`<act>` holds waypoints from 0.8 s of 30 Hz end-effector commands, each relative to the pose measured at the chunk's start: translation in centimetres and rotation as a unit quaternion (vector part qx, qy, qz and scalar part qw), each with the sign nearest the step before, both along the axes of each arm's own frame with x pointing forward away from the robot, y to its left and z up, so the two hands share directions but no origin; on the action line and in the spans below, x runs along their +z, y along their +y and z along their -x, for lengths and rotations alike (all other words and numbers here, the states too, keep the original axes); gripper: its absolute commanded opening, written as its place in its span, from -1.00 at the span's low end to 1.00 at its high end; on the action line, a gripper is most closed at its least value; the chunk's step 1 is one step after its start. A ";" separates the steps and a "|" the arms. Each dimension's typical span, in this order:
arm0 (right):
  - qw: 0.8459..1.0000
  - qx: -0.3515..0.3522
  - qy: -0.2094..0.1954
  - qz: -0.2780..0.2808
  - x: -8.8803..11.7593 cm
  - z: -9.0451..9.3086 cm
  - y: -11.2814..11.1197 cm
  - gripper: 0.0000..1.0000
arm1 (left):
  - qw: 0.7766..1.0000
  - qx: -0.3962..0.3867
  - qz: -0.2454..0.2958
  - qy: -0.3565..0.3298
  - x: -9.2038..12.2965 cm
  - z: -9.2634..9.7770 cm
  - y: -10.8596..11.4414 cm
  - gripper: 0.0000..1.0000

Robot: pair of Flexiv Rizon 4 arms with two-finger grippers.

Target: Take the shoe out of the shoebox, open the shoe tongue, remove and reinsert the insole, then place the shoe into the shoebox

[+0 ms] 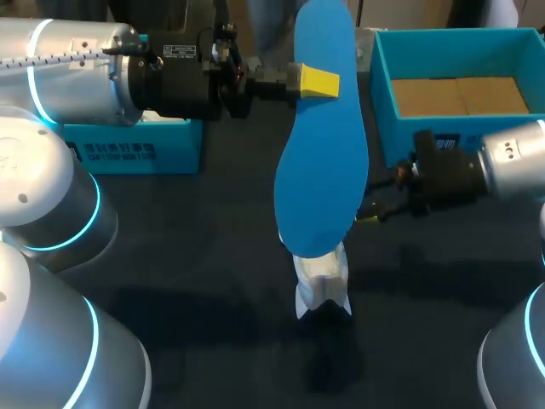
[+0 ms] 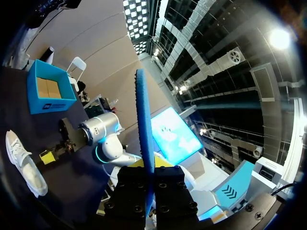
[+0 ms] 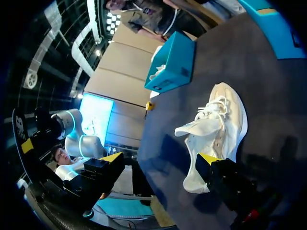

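Shoe (image 1: pixel 322 285) one, insole (image 1: pixel 322 153) one held aloft, shoeboxes two open

White shoe (image 3: pixel 218 127) on dark table (image 3: pixel 259 72), just ahead of wide-apart jaws

The dark, matte desk (image 1: pixel 213 256) spreads out as one deep blue-black surface, plain and unpatterned. Light falls on it softly and evenly from above, leaving only blurred, darker shadows (image 1: pixel 332 362) pooled towards its near side.

table (image 1: pixel 196 256): dark top | teal box (image 1: pixel 128 146): back left on table
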State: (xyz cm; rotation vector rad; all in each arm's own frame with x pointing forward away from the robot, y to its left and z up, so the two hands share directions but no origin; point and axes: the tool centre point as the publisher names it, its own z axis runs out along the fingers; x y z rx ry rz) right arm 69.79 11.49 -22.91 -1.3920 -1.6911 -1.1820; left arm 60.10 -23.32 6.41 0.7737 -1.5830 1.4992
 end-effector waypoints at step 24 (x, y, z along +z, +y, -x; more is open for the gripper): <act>0.993 -0.039 0.085 -0.076 7.9 1.2 -1.9 1.00 | 1.000 0.000 0.000 0.000 0.0 0.0 -0.1 -1.00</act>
